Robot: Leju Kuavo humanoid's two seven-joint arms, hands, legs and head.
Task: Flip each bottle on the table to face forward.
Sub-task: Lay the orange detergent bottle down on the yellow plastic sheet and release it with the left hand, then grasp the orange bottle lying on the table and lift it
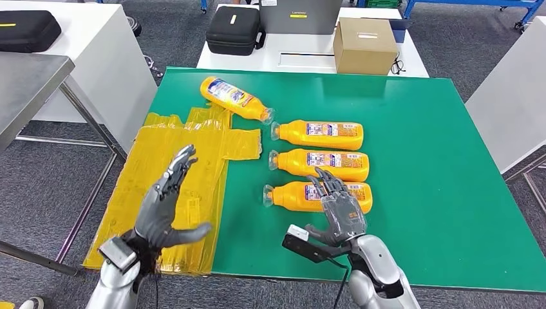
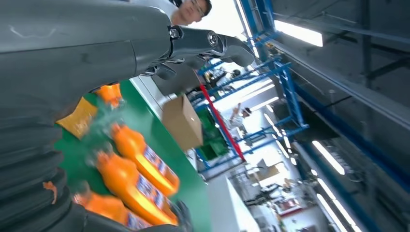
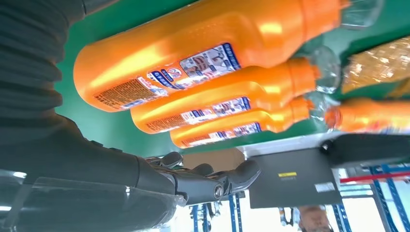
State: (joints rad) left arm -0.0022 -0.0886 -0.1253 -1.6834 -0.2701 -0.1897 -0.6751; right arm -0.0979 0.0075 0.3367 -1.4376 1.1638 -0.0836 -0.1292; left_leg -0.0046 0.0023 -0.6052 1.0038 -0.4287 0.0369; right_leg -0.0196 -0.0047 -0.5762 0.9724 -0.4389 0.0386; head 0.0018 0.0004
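Four orange bottles lie on the green table (image 1: pixel 418 161). Three form a neat column, caps toward nine o'clock, white-label sides up: the nearest bottle (image 1: pixel 293 194), the middle bottle (image 1: pixel 320 163) at its twelve o'clock, the far bottle (image 1: pixel 317 134) beyond. The fourth, tilted bottle (image 1: pixel 234 98) lies at eleven o'clock, by the yellow plastic sheet (image 1: pixel 187 187).

The right hand (image 1: pixel 338 209) hovers over the nearest bottle's base end, fingers spread, holding nothing. The left hand (image 1: pixel 169 203) hangs over the sheet at nine o'clock, also spread wide and empty.

Judging from this, the nearest bottle is next. Grip it mid-body, roll it about its long axis, and keep it clear of the middle bottle.
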